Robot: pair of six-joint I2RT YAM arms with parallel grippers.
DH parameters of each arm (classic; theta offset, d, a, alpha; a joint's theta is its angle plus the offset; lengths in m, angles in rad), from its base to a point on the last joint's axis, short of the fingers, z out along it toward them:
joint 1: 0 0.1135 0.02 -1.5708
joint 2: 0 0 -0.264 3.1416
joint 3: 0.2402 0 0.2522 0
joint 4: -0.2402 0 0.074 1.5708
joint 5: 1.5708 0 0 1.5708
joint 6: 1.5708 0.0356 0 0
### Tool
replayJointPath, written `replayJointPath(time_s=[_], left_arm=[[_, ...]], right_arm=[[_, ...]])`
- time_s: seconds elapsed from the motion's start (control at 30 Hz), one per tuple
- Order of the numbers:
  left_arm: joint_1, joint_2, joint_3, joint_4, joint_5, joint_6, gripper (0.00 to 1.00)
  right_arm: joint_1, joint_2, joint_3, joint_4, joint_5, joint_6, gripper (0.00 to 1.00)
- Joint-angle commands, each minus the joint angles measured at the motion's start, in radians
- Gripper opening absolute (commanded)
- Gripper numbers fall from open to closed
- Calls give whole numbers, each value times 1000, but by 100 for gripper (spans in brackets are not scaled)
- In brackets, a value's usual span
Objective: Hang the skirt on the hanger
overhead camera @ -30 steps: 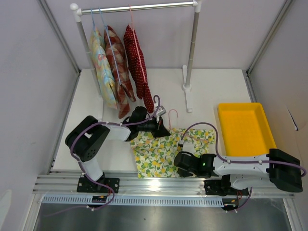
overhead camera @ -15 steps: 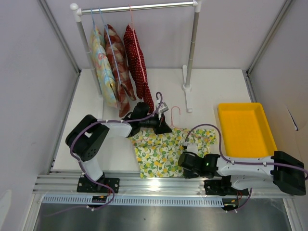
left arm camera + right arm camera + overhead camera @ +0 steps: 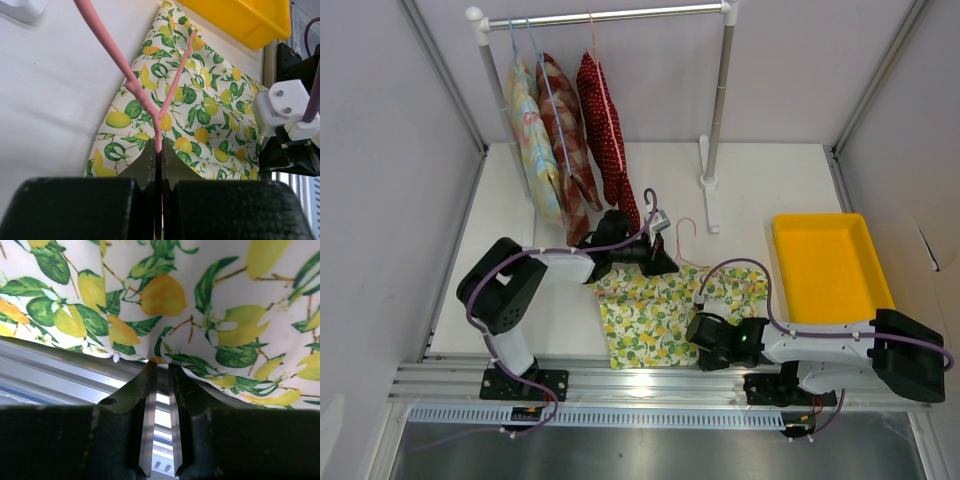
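The lemon-print skirt point(image 3: 655, 312) lies flat on the table near the front edge. The pink hanger point(image 3: 682, 235) lies over its far edge, hook pointing back. My left gripper point(image 3: 658, 263) is shut on the hanger's wire; in the left wrist view the pink wire point(image 3: 115, 52) runs from the closed jaws point(image 3: 158, 150) across the skirt point(image 3: 205, 120). My right gripper point(image 3: 705, 342) is at the skirt's near right hem. In the right wrist view its jaws point(image 3: 161, 365) stand narrowly apart, and the skirt's hem point(image 3: 165, 300) puckers between the tips.
A yellow tray point(image 3: 790, 232) sits at the right. A clothes rack point(image 3: 720, 100) stands at the back with light-blue hangers, a pastel floral garment point(image 3: 532, 140) and a red dotted garment point(image 3: 605, 140). The aluminium rail point(image 3: 650, 385) runs along the front edge.
The left gripper moved the hanger slightly back and to the right. The right gripper shifted a little right, then back left at the skirt's hem, which shifted a little.
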Motion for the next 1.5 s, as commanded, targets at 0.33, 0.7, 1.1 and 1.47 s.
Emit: replayJointPath(time_s=[0.33,0.7,1.1,1.47], left_arm=[[-68,-254,-26,28,-114,-35,0],[-143,-414,48,-170,-246,-20,0],[-243,-532,179,-367,-533,-63,0],[-364,-523,363,-548,-855,-114,0]], right_arm=[[-20,-50,-19,-1,6,-19,20],[-35,-180,14,-79,51,-42,20],[-110,-301,243,-226,121,-136,42],[-298,-410,776,-492,353,-289,77]])
